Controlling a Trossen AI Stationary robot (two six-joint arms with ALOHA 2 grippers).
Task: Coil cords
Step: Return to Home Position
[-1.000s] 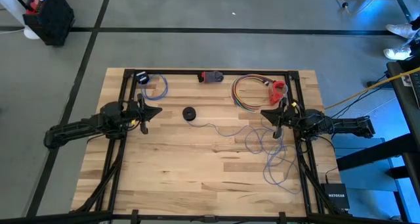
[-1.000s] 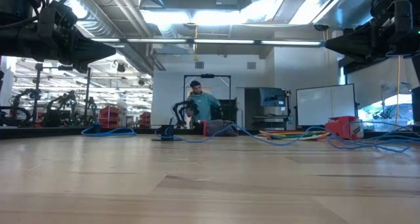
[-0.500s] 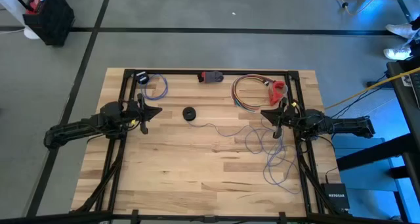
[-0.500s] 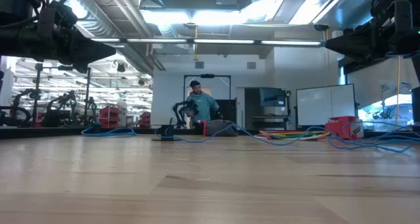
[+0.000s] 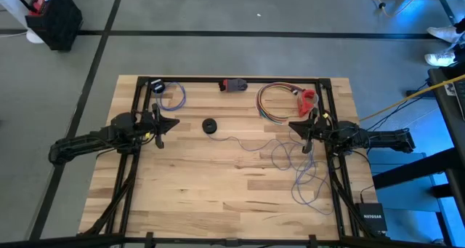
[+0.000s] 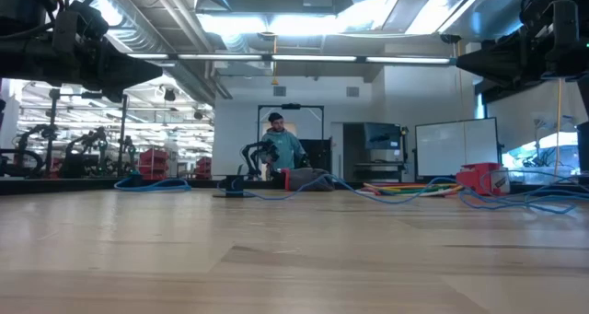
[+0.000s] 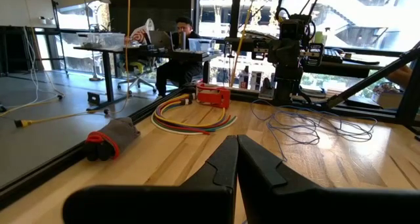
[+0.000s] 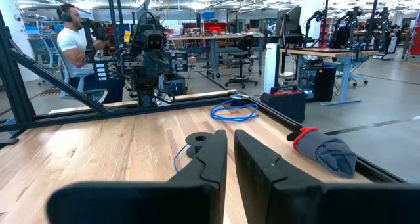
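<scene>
Homing both arms above the tabletop [image 5: 218,197].
I'd park left pincer [image 5: 157,126] and right pincer [image 5: 306,134], both pinched narrow and empty, clear of the loose wire [image 5: 296,181].

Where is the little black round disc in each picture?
High view: the black disc lies on the table between the two arms, nearer the left one.
Low view: probably the small dark shape far back, left of centre.
Left wrist view: not seen.
Right wrist view: just beyond the right arm's fingers, at.
Shared landmark: the grey bundle with a red band, in all four views.
</scene>
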